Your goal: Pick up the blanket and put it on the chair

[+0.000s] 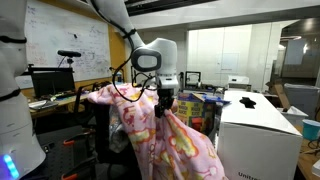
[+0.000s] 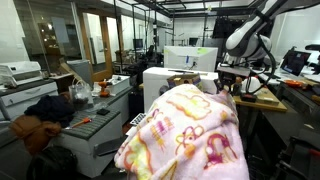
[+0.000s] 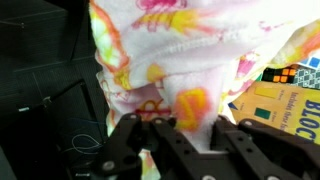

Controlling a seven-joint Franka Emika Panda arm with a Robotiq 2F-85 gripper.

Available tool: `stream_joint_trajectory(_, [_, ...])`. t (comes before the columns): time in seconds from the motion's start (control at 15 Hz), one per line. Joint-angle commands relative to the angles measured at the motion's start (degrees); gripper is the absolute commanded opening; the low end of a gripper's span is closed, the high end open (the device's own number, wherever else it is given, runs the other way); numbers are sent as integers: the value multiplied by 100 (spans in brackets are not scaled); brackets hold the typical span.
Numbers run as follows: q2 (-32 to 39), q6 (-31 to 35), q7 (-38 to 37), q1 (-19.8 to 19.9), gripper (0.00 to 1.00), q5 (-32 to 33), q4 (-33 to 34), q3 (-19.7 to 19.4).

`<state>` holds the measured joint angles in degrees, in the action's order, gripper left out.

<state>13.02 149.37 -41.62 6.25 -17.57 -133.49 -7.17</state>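
Pink fleece crowds the wrist view from the top edge downward: the blanket (image 3: 170, 50), printed with yellow, white and darker pink shapes, hangs right in front of the lens and runs down between the dark fingers (image 3: 135, 138) of the gripper (image 3: 188, 128). In both exterior views it is the largest thing in the scene, a broad mound of fabric draped over the chair (image 1: 102, 126), its folds spilling down the near side toward the floor. Only dark parts of the chair show beside and below the cloth; the rest is covered. Just beside the draped blanket in an exterior view stands a large white cardboard box, its top about level with the top of the mound. The arm (image 2: 250, 35) reaches in from above, white with black joints, and bends down so that the gripper meets the upper edge of the blanket in both exterior views. Fabric lies between the jaws, and the fingertips are buried in it, clamped on the fleece. Low at the right of the wrist view, beyond the cloth, lie printed covers (image 3: 280, 95) in yellow and blue, one lettered BLOC
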Motion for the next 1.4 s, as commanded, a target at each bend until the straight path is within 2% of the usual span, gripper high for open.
stream_joint_trajectory(0.0, [-987,-750,69,-113,1,366,-121,-69])
stream_joint_trajectory(0.27, [-1714,-1416,74,-212,1,476,95,182])
stream_joint_trajectory(0.53, [-2125,-2076,74,-441,1,433,561,575])
stream_joint_trajectory(1.0, [-2115,-2781,147,-882,1,443,1690,1154])
stream_joint_trajectory(1.33, [-1970,-3006,186,-1170,1,561,2431,1529])
